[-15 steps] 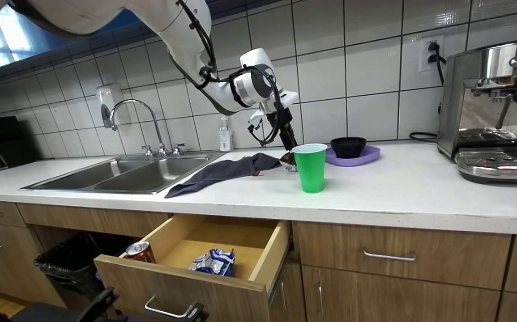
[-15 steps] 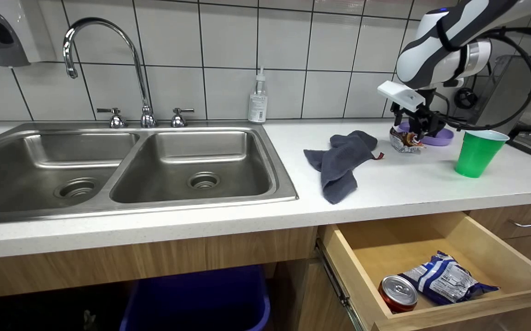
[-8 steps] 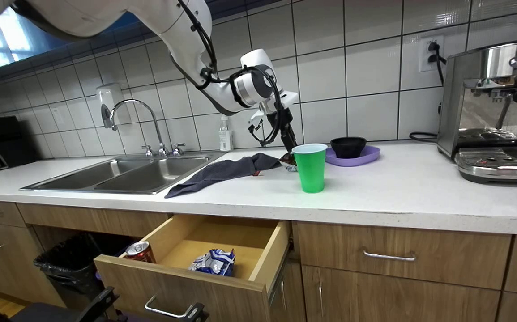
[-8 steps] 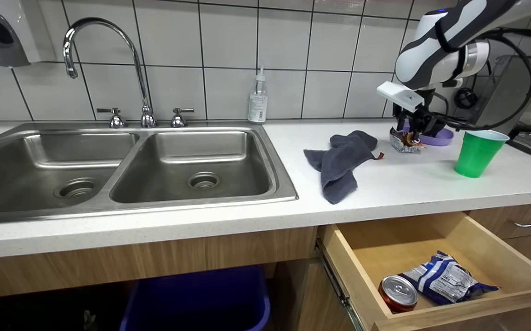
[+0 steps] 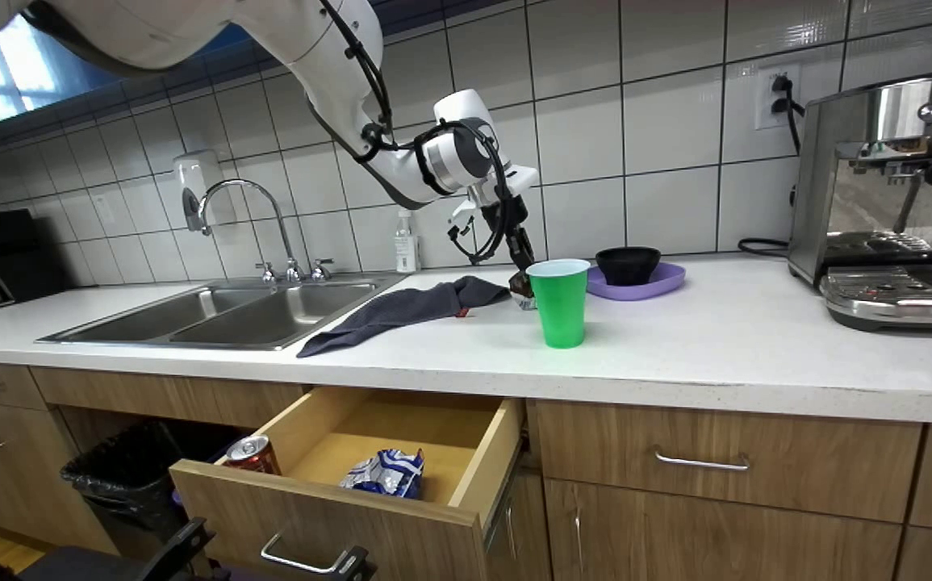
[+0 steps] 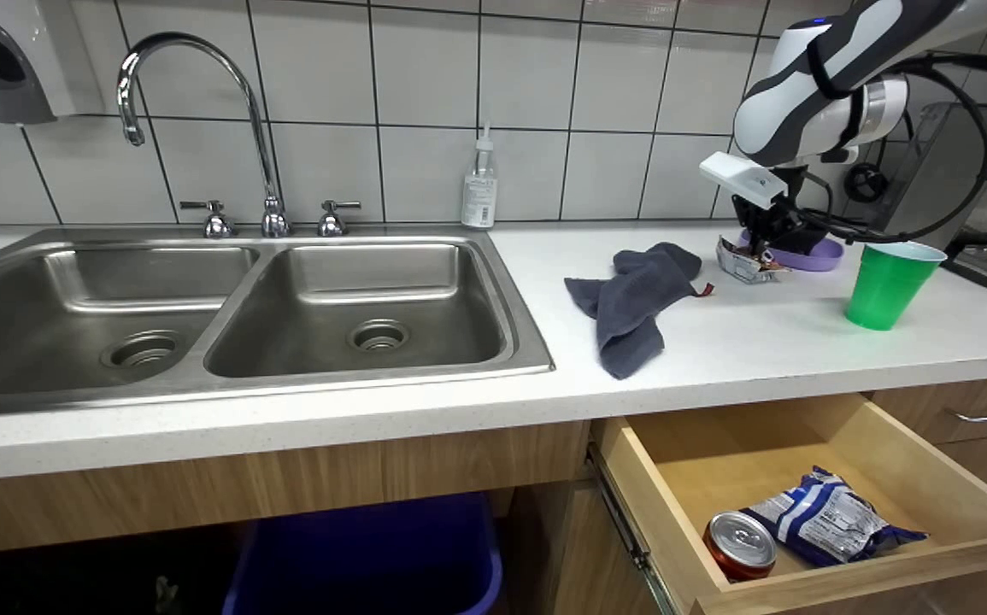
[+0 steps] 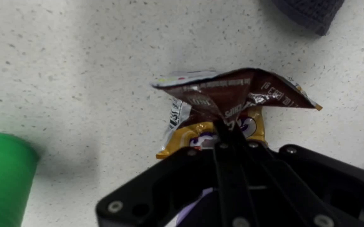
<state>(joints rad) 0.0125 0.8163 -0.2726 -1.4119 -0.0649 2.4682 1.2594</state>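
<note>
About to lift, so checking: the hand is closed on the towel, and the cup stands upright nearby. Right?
Not quite: the wrist view shows the hand closed on the chip bag; the towel lies apart. The cup does stand upright nearby.

Arm (image 5: 324, 77): extended from the upper left in an exterior view, bent midway, then sloping down
Wrist (image 5: 453, 157): flexed to face downward
Gripper (image 7: 228, 126): pointing steeply down with a slight slant
Fingers (image 7: 229, 173): pressed nearly together in a narrow pinch
</note>
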